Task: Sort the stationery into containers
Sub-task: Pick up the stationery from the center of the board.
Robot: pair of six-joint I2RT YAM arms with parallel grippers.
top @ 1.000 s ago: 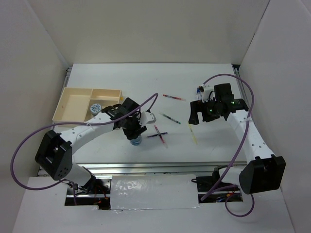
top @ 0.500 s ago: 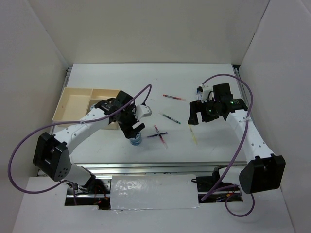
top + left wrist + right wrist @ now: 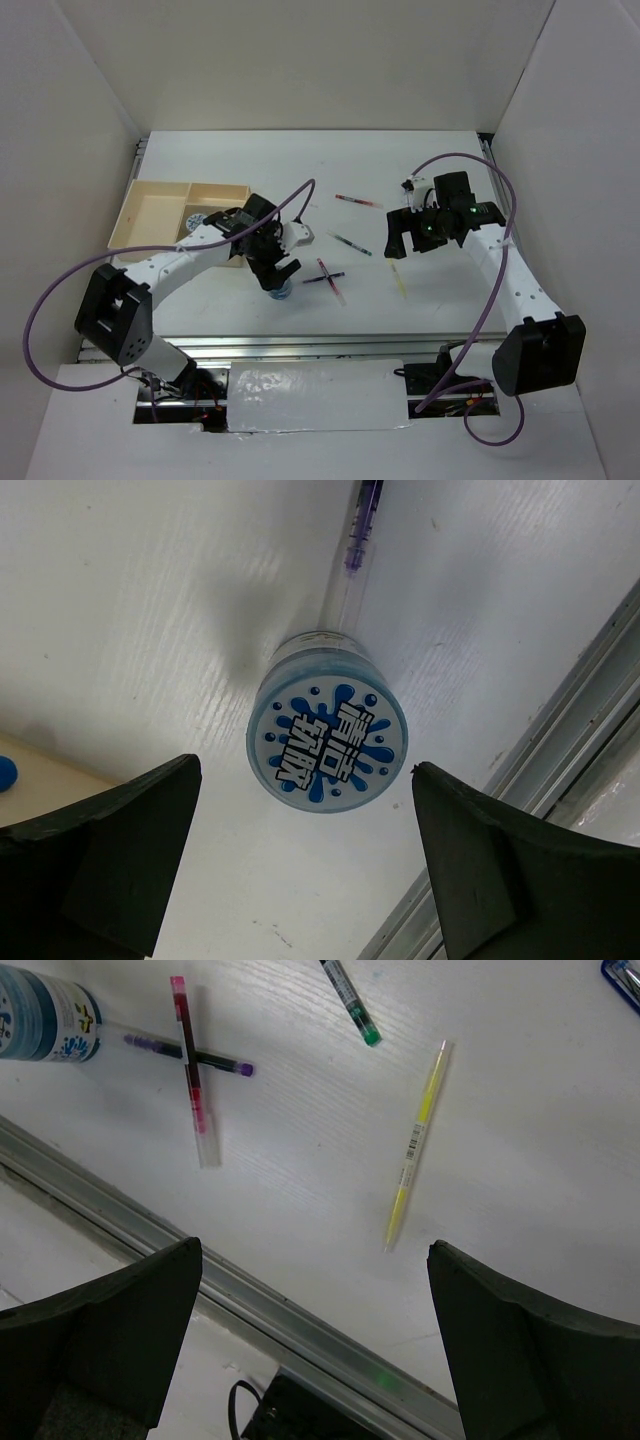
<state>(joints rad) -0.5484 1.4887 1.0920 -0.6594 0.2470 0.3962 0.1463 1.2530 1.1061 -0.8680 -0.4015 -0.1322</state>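
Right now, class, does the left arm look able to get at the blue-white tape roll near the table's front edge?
Probably yes. The left arm hangs right above the tape roll, jaws open on either side of it, with nothing between; the clear pen lies beyond it.

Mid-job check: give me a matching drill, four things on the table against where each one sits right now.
Things:
1. blue-white roll
2. red pen
3. yellow pen
4. tray

Places:
A. lying alone, touching nothing
B. far left of the table
C. crossed with a purple-tipped pen
D. under the open left hand

Pairs: 1-D, 2-C, 3-A, 4-B
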